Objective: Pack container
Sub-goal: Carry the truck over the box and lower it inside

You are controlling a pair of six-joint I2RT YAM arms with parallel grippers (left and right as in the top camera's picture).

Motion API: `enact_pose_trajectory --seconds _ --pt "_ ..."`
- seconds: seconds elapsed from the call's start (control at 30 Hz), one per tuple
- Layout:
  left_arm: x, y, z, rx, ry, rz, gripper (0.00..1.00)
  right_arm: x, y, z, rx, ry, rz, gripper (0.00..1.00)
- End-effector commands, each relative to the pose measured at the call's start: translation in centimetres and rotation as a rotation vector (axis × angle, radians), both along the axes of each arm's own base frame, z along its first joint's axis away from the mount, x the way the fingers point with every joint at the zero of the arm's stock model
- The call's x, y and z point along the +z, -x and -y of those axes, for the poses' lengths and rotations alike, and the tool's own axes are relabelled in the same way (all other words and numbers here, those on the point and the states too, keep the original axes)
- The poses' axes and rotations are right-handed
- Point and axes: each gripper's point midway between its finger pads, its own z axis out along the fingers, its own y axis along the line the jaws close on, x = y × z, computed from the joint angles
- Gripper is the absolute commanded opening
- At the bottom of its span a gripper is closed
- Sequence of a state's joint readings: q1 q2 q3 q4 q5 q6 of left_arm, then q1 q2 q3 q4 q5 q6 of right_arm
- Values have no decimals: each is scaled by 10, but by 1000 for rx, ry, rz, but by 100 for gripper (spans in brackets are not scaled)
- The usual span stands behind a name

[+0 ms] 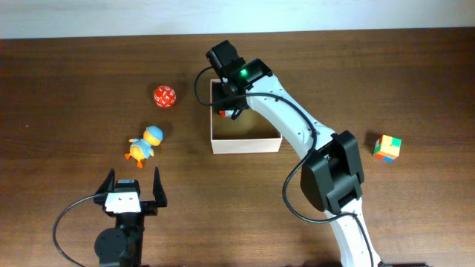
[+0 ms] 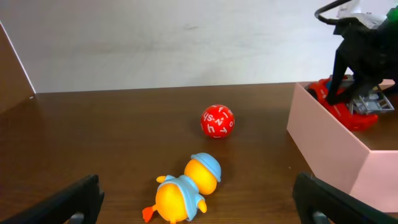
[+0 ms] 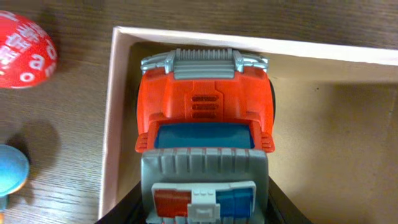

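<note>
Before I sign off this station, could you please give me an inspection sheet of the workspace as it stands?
Surface: dark wooden table; no spills seen.
Job's things: container upright and open. Red toy truck sits within its walls at a corner; whether it touches the floor cannot be told. Red ball and duck toy lie on the table to its left, coloured cube to its right.
Clutter: nothing seen.
Grippers: left pincer open and empty, near the duck toy. Right pincer shut on the truck.
Cables: black cable loops off the right arm, another off the left; neither touches a toy.
Surroundings: pale wall behind the table.
</note>
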State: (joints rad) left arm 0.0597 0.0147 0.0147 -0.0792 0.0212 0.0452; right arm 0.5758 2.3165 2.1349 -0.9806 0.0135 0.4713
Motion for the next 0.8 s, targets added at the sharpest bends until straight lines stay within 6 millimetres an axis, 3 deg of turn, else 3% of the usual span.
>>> enact_pose_trajectory --seconds 0.0,0.03,0.07,0.2,0.57,0.77 --pt "-1 0 -2 6 -16 0 99 1 0 -3 -3 -17 2 39" --pt "-1 0 -2 6 -16 0 99 1 0 -3 -3 -17 2 50" --pt "-1 0 -2 6 -16 0 99 1 0 -3 -3 -17 2 54" --pt "-1 0 -2 6 -16 0 99 1 0 -3 -3 -17 2 58" --pt "-1 0 -2 6 -16 0 99 5 -3 -1 46 -2 23 59" --pt "-1 0 -2 6 -16 0 99 26 -10 23 45 19 28 59"
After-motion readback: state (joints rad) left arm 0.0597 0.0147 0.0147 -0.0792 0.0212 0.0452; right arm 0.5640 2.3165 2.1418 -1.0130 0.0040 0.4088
